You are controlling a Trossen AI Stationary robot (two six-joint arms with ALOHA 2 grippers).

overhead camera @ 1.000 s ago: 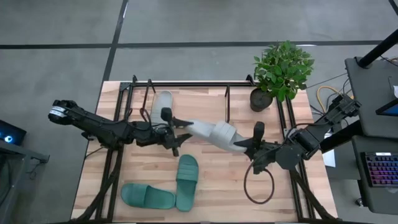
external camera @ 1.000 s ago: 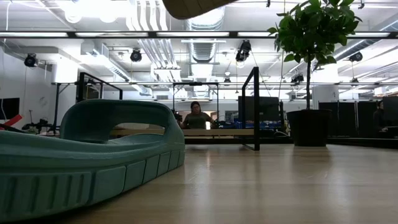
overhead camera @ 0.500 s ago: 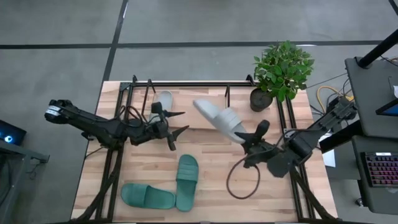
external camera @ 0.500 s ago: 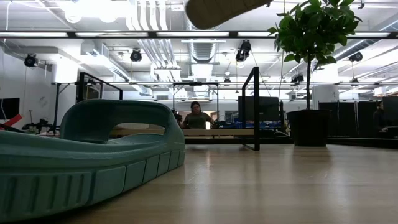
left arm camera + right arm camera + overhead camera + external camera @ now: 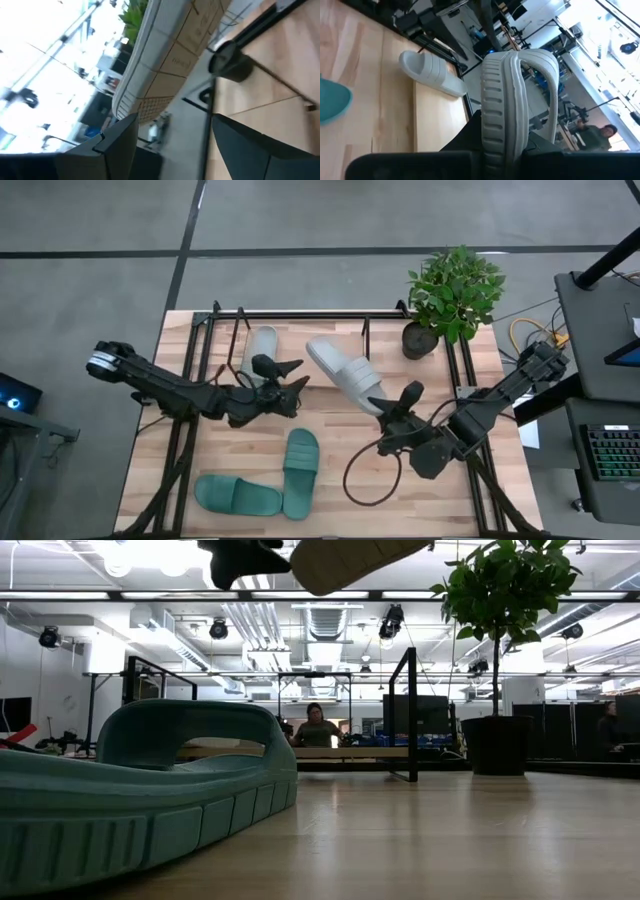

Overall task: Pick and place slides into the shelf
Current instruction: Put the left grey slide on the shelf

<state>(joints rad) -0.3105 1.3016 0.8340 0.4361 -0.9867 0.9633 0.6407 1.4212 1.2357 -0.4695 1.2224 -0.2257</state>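
Observation:
One light grey slide (image 5: pixel 342 372) is in the air over the table's middle, held by my right gripper (image 5: pixel 390 410), which is shut on it; its tan sole (image 5: pixel 350 558) shows at the top of the low view. The other grey slide (image 5: pixel 260 348) lies sole-down on the shelf (image 5: pixel 300 315), along the far edge. Both dark teal slides (image 5: pixel 300 470) (image 5: pixel 237 495) lie sole-down on the table near its near edge. My left gripper (image 5: pixel 296 377) is open just left of the held slide, below its sole (image 5: pixel 170 55). My right gripper pinches the grey slide by the end nearest its strap (image 5: pixel 502 127), the ribbed rim standing between the two fingers. The fingers come from the table's near right, about level, along the slide's length. The slide is lifted clear and points toward the far left.
A potted plant (image 5: pixel 455 290) stands at the table's far right corner. A black cable loop (image 5: pixel 372 475) hangs below the right arm. The shelf's black uprights (image 5: pixel 410 715) rise over its board. A person (image 5: pixel 318 727) sits beyond the table.
My right gripper has swung the grey slide from lying left-to-right over the table's middle to pointing far-left toward the shelf, while its wrist moved toward the near left. My left gripper drew back left from the slide's end, then came back toward it, open throughout.

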